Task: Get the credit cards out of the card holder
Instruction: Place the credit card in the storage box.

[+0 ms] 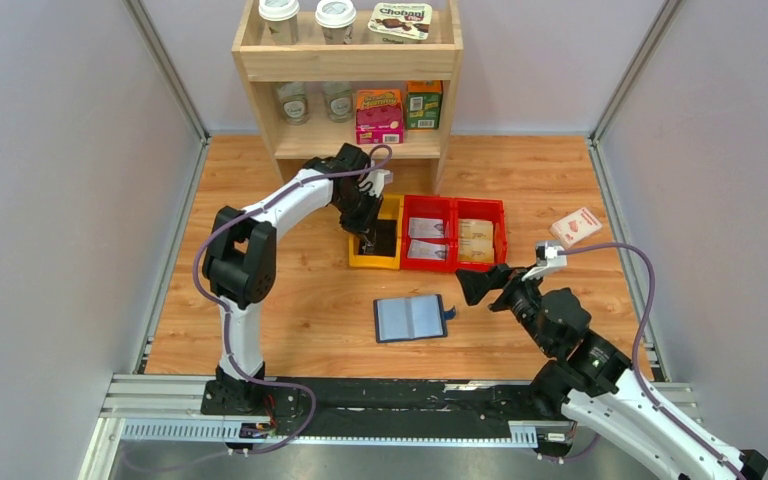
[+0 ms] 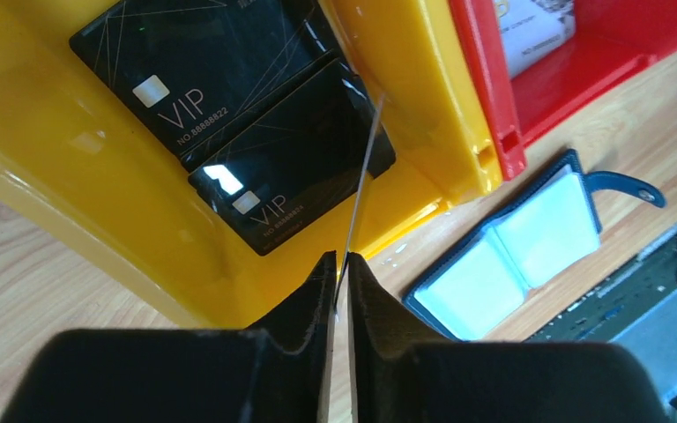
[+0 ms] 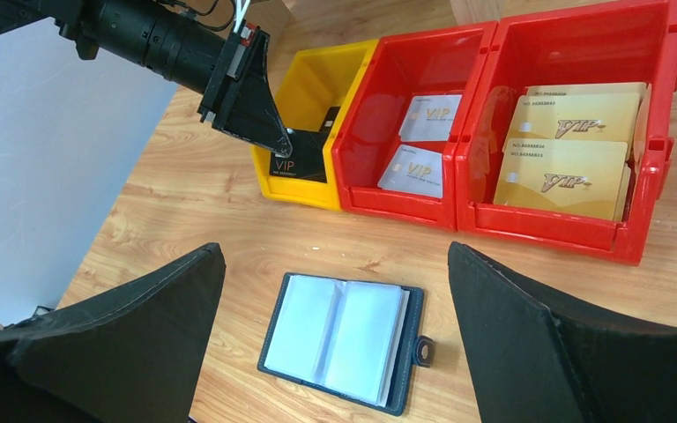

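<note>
The navy card holder [image 1: 410,318] lies open on the wooden table, its pale sleeves facing up and its snap tab to the right. It also shows in the left wrist view [image 2: 511,256] and the right wrist view [image 3: 344,339]. Two black credit cards [image 2: 229,97] marked VIP lie overlapping in the yellow bin [image 1: 375,262]. My left gripper [image 2: 338,260] hangs over that bin, shut on a third card [image 2: 361,176] seen edge-on as a thin line. My right gripper [image 3: 335,256] is open and empty, just above and to the right of the holder.
A red double bin [image 1: 455,262] beside the yellow one holds silver cards [image 3: 419,141] and gold cards [image 3: 564,150]. A white-and-red box [image 1: 576,227] lies at the right. A wooden shelf [image 1: 350,65] with cups and cartons stands at the back. Grey walls flank the table.
</note>
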Available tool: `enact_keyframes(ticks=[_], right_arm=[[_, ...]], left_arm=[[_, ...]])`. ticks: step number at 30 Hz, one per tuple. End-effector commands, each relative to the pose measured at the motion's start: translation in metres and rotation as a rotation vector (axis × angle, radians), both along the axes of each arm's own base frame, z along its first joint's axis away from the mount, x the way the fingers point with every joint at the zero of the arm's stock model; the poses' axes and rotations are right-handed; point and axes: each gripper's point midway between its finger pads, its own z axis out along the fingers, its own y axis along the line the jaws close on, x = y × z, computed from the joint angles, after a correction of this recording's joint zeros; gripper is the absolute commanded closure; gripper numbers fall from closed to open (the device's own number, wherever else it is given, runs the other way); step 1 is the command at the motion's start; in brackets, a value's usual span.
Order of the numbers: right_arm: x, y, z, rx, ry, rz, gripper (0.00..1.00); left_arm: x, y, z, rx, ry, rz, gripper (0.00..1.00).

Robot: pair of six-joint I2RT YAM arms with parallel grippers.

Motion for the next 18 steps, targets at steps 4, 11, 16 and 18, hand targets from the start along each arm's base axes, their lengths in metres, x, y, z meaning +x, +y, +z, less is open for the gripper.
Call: enact_keyframes(ticks=[4, 11, 16, 18], right_arm=[[0.005, -0.004, 0.007, -0.026, 0.011, -0.038, 0.0], [0.009, 0.003, -0.002, -0.132, 0.097, -0.019, 0.0], [0.008, 0.032, -0.017, -0.257, 0.195, 0.121, 0.0], [0.006, 0.045, -0.028, -0.314, 0.262, 0.187, 0.01]], left_arm=[[0.021, 0.012, 0.015, 0.121, -0.119, 0.076, 0.72], [0.028, 0.025, 0.052, 0.163, -0.231, 0.145, 0.6], [0.02, 0.038, 0.101, 0.132, -0.331, 0.227, 0.56], [0.013, 0.049, 0.121, 0.123, -0.381, 0.279, 0.51]])
